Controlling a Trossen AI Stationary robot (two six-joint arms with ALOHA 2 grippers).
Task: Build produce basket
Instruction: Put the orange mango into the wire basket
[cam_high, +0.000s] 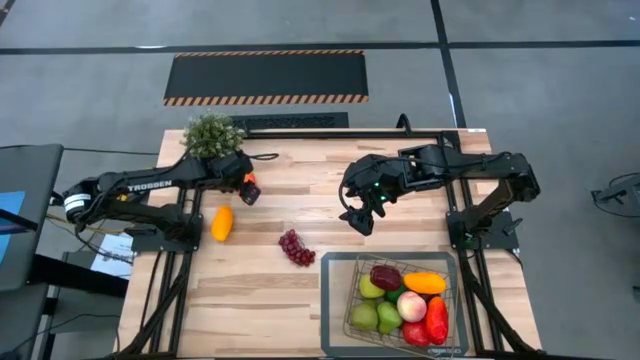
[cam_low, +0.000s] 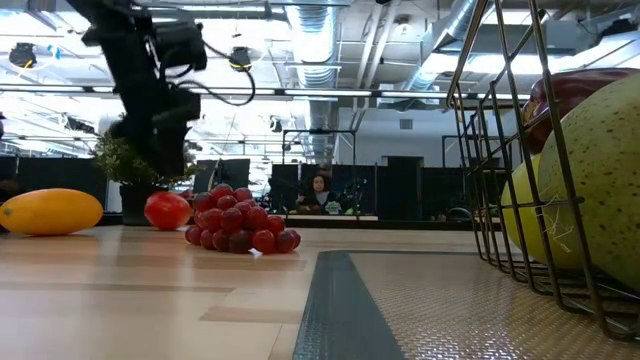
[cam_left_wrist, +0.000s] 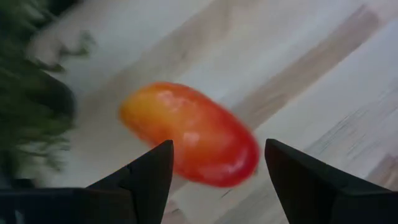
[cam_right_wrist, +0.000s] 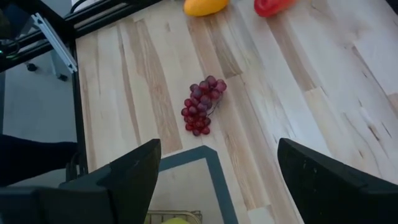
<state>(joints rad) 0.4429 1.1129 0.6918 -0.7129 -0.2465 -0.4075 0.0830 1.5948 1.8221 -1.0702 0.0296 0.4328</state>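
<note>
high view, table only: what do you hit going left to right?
Left gripper over a red-orange pepper → grapes → right gripper → basket of produce. The potted plant and the yellow pepper overlap the left arm's span, so their order is unclear.

Wooden table (cam_high: 260, 300): basket (cam_high: 335, 300), grapes (cam_high: 296, 247), yellow pepper (cam_high: 222, 223), plant (cam_high: 212, 134).

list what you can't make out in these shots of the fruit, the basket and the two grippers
- Red-orange pepper: blurred in the left wrist view; mostly hidden under the left gripper in the high view.
- Basket: lower fruits covered by the top ones in the high view; cut off by the right edge in the low view.
- Potted plant: a green smear in the left wrist view.
- Right gripper: finger bases cut off by the bottom edge.
</note>
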